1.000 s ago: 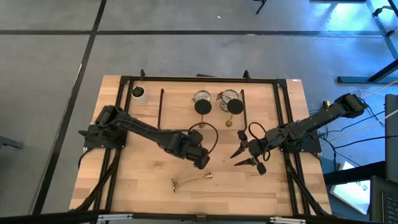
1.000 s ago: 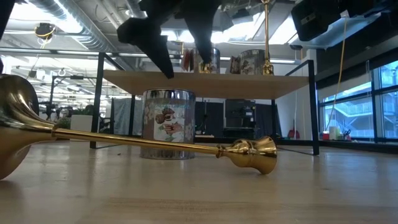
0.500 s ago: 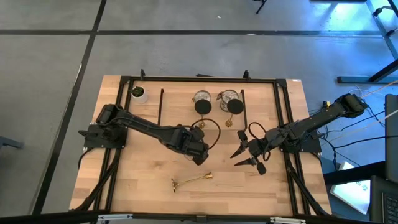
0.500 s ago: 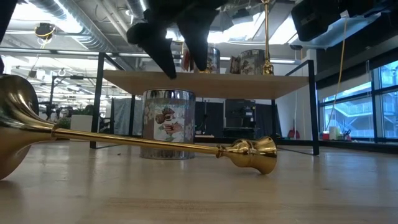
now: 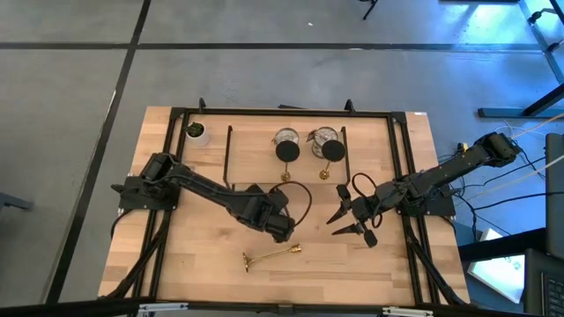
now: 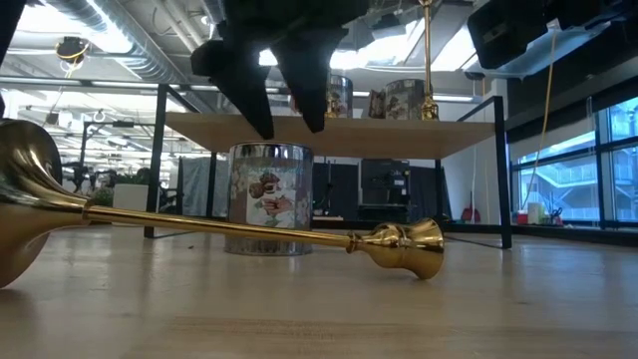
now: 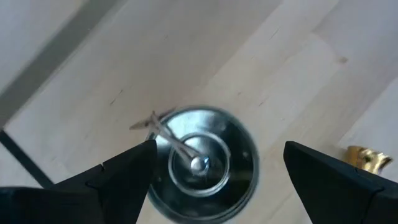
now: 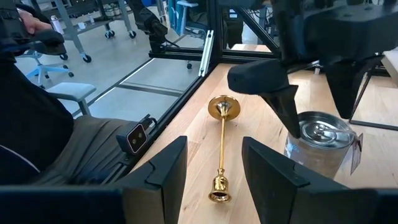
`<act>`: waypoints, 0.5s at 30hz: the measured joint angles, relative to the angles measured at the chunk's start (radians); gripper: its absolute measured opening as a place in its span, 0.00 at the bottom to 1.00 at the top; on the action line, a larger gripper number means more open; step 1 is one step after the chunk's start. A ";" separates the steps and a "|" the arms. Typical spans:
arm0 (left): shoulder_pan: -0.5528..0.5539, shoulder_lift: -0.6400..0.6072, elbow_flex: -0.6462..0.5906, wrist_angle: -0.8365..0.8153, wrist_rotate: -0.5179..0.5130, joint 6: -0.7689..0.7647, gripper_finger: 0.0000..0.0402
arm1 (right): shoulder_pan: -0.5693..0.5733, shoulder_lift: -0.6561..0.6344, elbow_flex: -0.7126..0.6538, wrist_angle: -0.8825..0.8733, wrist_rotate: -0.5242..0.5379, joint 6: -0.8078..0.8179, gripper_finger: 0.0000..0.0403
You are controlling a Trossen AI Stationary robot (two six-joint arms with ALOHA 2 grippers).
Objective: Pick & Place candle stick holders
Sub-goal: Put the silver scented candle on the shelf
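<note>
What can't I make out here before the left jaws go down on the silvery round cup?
- Silvery round cup: hidden in the high view beneath the left gripper.
- Fallen slim gold-brass candlestick: its disc end is cut off by the low view's left edge.
- Small white pot with green plant: too small in the high view for detail.
- Gap between left gripper and cup: only roughly judgeable from the views.

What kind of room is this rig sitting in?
Likely a robotics lab or open workshop: exposed ceiling ducts, bare concrete floor, wheeled carts beyond the wooden table.
</note>
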 joint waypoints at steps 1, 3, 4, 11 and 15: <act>-0.003 0.001 0.000 -0.007 0.004 -0.007 0.87 | 0.000 0.000 0.000 0.000 0.000 0.003 0.39; -0.007 -0.001 0.000 -0.013 0.017 -0.020 0.87 | 0.000 0.000 0.000 -0.001 0.000 0.004 0.39; -0.009 -0.001 0.000 -0.017 0.024 -0.027 0.87 | 0.000 0.000 0.000 -0.002 0.000 0.004 0.39; -0.015 0.001 0.000 -0.021 0.094 -0.031 0.87 | 0.000 0.000 0.000 -0.003 0.000 0.004 0.39; -0.015 0.016 0.000 -0.013 0.147 -0.031 0.87 | 0.000 0.000 0.000 -0.003 0.000 0.004 0.39</act>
